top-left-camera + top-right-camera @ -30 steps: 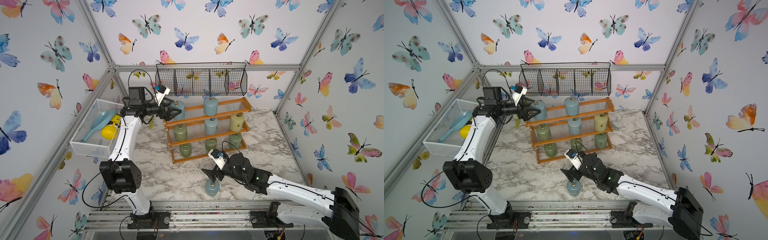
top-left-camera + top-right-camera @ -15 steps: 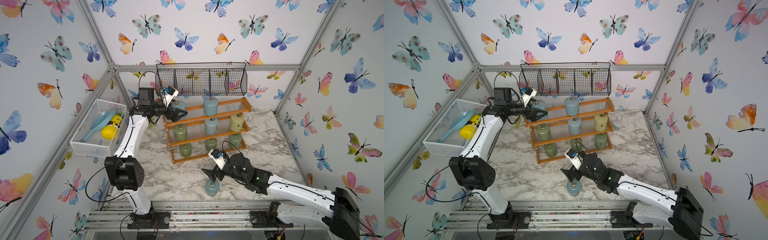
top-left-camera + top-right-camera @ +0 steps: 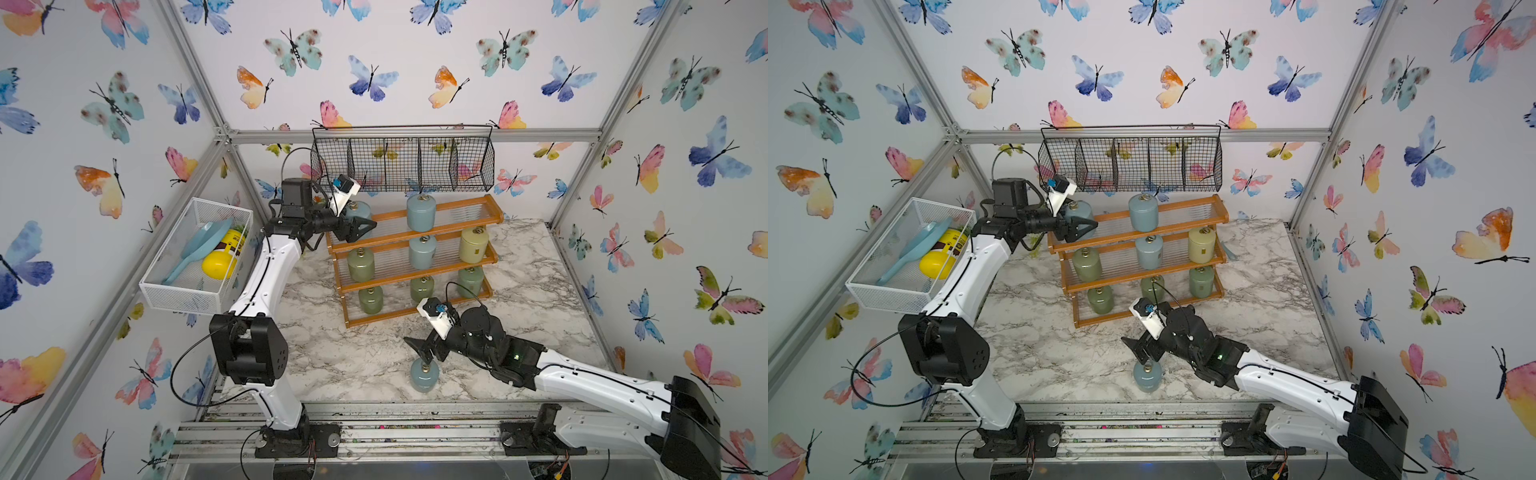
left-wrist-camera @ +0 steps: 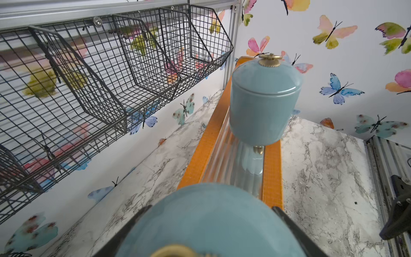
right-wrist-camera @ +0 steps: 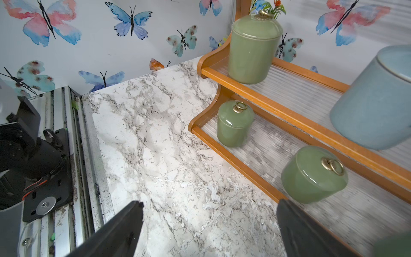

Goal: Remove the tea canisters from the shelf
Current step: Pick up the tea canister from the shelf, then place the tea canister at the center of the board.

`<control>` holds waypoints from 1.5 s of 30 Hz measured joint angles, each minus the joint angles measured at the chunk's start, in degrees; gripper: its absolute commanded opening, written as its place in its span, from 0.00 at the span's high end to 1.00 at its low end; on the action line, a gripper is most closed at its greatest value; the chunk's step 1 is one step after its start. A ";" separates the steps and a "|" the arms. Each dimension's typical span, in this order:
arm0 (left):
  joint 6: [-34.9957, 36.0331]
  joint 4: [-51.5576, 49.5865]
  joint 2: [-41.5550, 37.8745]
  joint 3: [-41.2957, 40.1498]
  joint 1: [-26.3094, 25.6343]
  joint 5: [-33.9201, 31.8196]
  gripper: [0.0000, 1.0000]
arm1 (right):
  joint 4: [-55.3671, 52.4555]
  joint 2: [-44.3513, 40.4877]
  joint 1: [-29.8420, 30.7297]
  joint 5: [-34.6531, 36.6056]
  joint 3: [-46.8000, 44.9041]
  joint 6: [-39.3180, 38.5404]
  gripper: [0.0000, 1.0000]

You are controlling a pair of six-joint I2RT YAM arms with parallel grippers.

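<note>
The shelf (image 3: 457,205) (image 3: 1183,203) stands at the back of the marble table with tea canisters on all three tiers. My left gripper (image 3: 365,226) (image 4: 211,208) is shut on the pale blue canister (image 3: 359,210) (image 4: 211,222) at the top tier's left end, one finger on each side of its body. Another blue canister (image 3: 420,212) (image 4: 262,106) stands mid top tier. My right gripper (image 3: 419,349) (image 5: 209,207) hangs open just above a blue canister (image 3: 423,376) standing on the table in front. Green canisters (image 5: 234,124) show in the right wrist view.
A black wire basket (image 3: 403,162) hangs on the back wall just above the shelf's top tier. A white mesh basket (image 3: 195,253) on the left wall holds a yellow bottle (image 3: 222,259) and a blue brush. The middle tier carries green, blue and pale yellow (image 3: 473,245) canisters.
My left gripper moved in along the top tier to the left blue canister and closed on it. The right arm and the canister under it have not moved.
</note>
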 measured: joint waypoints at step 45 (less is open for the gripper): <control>-16.00 17.68 -44.74 -62.93 -22.10 -15.61 0.28 | -8.04 -11.34 -6.49 6.69 -0.02 -1.16 0.00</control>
